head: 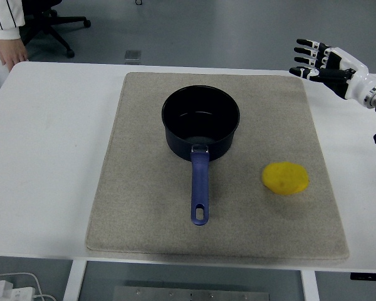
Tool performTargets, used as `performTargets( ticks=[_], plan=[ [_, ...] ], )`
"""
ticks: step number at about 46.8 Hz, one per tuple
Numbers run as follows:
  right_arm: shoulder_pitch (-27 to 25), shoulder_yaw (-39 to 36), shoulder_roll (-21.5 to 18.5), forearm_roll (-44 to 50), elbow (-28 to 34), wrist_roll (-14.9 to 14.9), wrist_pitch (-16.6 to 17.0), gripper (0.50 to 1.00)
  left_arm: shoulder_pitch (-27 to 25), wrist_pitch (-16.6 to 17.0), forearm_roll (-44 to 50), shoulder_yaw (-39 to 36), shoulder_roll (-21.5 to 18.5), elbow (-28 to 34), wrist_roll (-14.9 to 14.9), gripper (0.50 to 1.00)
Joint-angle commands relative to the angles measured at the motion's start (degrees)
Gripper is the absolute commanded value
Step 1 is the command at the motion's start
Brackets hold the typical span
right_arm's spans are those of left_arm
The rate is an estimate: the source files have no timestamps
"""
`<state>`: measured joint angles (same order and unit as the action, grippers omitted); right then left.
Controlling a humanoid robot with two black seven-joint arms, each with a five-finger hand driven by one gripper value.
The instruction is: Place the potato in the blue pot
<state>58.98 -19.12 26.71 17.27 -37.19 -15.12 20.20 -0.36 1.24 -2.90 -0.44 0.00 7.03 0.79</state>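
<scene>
A yellow potato (286, 178) lies on the beige mat (144, 188), right of centre. The dark blue pot (200, 123) stands upright at the mat's middle, empty inside, its blue handle (200, 191) pointing toward the near edge. My right hand (319, 63) hovers at the far right, above the mat's back right corner, with its fingers spread and nothing in them. It is well behind and to the right of the potato. The left arm does not show.
The mat covers most of the white table (50, 157). A person's hand and striped sleeve (9, 37) show at the top left corner. An office chair (47, 22) stands on the floor behind. White cables (12, 285) lie below the table's near left edge.
</scene>
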Motion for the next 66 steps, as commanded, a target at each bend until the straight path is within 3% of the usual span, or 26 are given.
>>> performTargets(
  ticks=[1, 10, 23, 36, 57, 66],
  plan=[
    [-0.01, -0.04, 1.94, 3.99, -1.03, -0.09, 2.38, 0.932, 0.01, 0.0, 0.0, 0.0, 0.0, 0.0, 0.0, 0.996],
    [-0.09, 0.04, 5.9, 14.45, -5.96, -0.44, 5.19, 0.932, 0.01, 0.0, 0.0, 0.0, 0.0, 0.0, 0.0, 0.996],
    [-0.62, 0.92, 10.2, 27.46, -11.93, -3.95, 7.13, 0.932, 0.01, 0.0, 0.0, 0.0, 0.0, 0.0, 0.0, 0.996],
    [-0.62, 0.92, 15.12, 33.35, -17.56, -4.48, 14.68, 0.932, 0.01, 0.0, 0.0, 0.0, 0.0, 0.0, 0.0, 0.996],
    [-0.89, 2.59, 19.96, 36.35, -25.64, -6.24, 14.8, 0.932, 0.01, 0.0, 0.0, 0.0, 0.0, 0.0, 0.0, 0.996],
    [-2.29, 2.59, 20.14, 38.98, -26.97, -6.42, 14.8, 0.932, 0.01, 0.0, 0.0, 0.0, 0.0, 0.0, 0.0, 0.996]
  ],
)
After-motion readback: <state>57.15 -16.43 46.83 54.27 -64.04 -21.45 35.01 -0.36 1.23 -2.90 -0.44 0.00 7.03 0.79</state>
